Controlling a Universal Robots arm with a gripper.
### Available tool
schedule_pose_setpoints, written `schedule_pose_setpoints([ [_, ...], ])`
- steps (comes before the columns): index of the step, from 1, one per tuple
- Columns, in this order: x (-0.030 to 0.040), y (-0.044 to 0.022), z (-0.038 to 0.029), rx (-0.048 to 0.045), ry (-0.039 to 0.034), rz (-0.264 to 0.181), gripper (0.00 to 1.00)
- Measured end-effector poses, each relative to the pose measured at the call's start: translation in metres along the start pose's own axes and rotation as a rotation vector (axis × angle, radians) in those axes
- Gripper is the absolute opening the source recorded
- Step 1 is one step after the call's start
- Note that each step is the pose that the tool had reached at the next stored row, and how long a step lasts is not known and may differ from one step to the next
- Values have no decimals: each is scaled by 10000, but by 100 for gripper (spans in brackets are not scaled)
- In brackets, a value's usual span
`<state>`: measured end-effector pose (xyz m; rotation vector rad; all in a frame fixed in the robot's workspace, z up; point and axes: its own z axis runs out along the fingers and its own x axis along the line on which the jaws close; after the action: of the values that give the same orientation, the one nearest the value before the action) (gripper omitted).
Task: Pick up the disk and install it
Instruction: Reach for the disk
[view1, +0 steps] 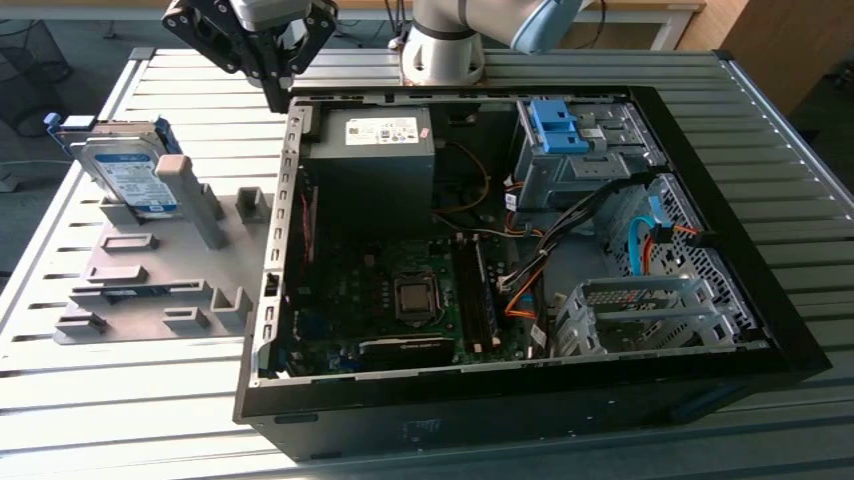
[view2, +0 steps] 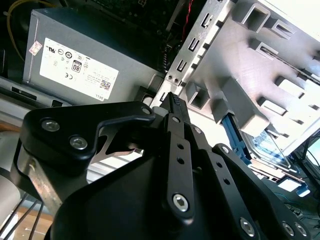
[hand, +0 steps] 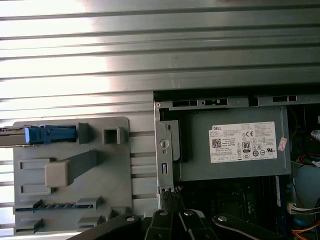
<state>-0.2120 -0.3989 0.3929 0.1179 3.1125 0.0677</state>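
The gripper (view1: 276, 92) hangs over the far corner of the open case (view1: 534, 410) on the exterior view's left, its fingers drawn together on nothing. The disk (view1: 127, 172) stands tilted in a grey holder (view1: 147, 275) on the slatted surface (view1: 134, 420), beside the case and apart from the gripper. Inside the case sit a grey box (view1: 374, 170) and a blue bracket (view1: 554, 125).

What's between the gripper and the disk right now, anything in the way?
In the exterior view, bare slatted table lies between the gripper and the disk; nothing stands there.
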Motion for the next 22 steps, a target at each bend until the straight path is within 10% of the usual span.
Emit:
schedule_pose_setpoints([
  [22, 69, -5, -1, 0, 0, 0, 11],
])
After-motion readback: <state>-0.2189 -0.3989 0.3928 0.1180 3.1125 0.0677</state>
